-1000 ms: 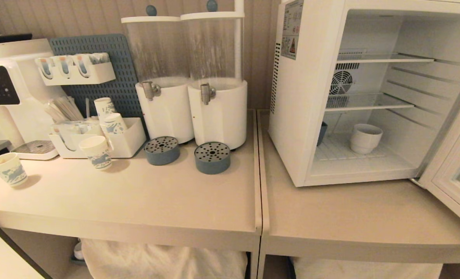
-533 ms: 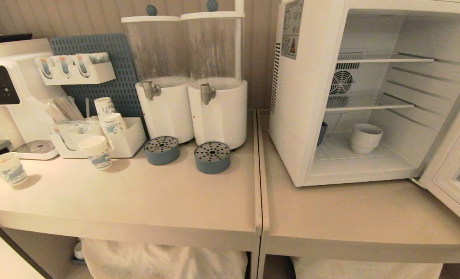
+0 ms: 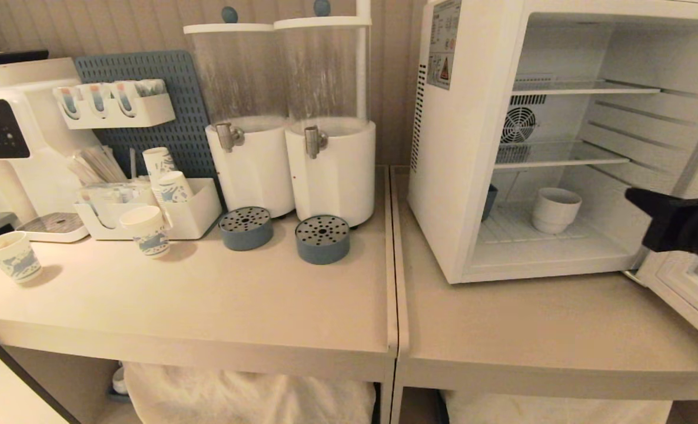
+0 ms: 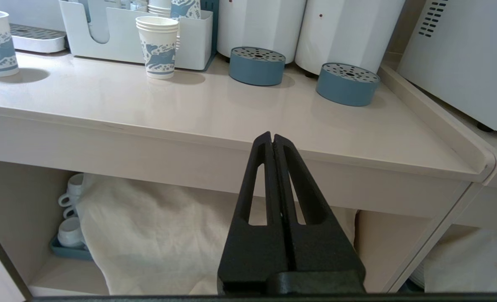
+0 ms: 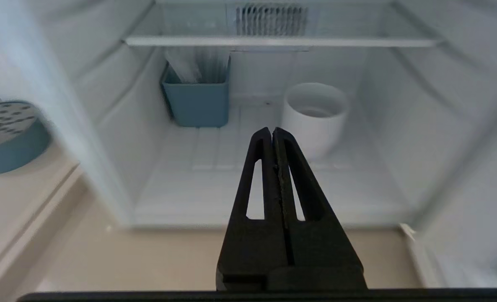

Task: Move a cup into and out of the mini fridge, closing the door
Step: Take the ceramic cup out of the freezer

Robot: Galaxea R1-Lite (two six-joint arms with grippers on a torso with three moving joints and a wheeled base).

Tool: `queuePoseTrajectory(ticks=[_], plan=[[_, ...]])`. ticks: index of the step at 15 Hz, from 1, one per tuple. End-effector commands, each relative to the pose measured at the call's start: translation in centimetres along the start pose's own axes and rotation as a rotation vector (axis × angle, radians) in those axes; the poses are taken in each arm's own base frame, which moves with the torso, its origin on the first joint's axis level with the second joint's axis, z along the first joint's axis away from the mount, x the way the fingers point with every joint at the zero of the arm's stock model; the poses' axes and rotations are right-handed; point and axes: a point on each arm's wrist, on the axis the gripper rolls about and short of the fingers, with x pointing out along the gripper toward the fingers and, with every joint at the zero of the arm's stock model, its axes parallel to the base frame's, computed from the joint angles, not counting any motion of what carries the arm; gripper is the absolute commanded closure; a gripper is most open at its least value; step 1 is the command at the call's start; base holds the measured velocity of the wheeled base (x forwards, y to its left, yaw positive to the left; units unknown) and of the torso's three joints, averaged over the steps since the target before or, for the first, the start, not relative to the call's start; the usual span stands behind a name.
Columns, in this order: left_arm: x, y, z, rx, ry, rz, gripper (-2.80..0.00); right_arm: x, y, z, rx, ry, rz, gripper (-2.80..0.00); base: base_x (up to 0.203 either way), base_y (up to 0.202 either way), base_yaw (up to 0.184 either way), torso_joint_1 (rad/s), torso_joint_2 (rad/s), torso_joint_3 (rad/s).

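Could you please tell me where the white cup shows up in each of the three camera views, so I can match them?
Head view: the cup stands on the fridge floor, right of centre, under the lower shelf.
Left wrist view: not in it; only the fridge's outer side shows.
Right wrist view: the cup stands just beyond the shut right tool.
Shared landmark: the blue bin in the fridge's back corner.

Head view high over counter [image 3: 208,306], right wrist close facing fridge [image 5: 273,188]
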Motion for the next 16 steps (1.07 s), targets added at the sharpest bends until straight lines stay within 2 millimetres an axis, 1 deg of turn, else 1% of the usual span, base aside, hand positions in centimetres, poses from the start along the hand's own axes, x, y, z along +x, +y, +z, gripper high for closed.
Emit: queuePoseTrajectory(ticks=[1,3,7,8,10,12,13,16], plan=[[0.1,0.2,-1.1,-0.002,0.034,0.004,0.0,4.4,0.4,-3.9,-0.001,0.036,0.01,0.0,0.0,0.0,0.0,0.0,0.0,0.0],[0.1,0.2,-1.1,-0.002,0.034,0.005,0.0,7.0,0.6,-6.9,-0.002,0.056,0.009,0.0,0.0,0.0,0.0,0.0,0.0,0.0],[0.1,0.2,-1.1,-0.002,0.034,0.005,0.0,11.1,0.8,-11.6,-0.014,0.039,-0.064,0.0,0.0,0.0,0.0,0.0,0.0,0.0],[0.1,0.2,-1.1,-0.001,0.034,0.005,0.0,11.9,0.7,-12.2,-0.02,0.016,-0.084,0.0,0.0,0.0,0.0,0.0,0.0,0.0],[0.1,0.2,-1.1,-0.001,0.034,0.006,0.0,13.1,0.1,-12.0,-0.022,-0.017,-0.117,0.0,0.0,0.0,0.0,0.0,0.0,0.0],[0.1,0.2,-1.1,-0.001,0.034,0.005,0.0,13.3,-0.3,-11.7,-0.023,0.006,-0.126,0.0,0.0,0.0,0.0,0.0,0.0,0.0],[0.1,0.2,-1.1,-0.003,0.034,0.004,0.0,13.3,-0.5,-11.6,-0.022,0.011,-0.137,-2.8,0.0,0.0,0.0,0.0,0.0,0.0],[0.1,0.2,-1.1,-0.003,0.034,0.004,0.0,13.8,-1.1,-11.0,-0.018,0.001,-0.162,-2.8,0.0,0.0,0.0,0.0,0.0,0.0]])
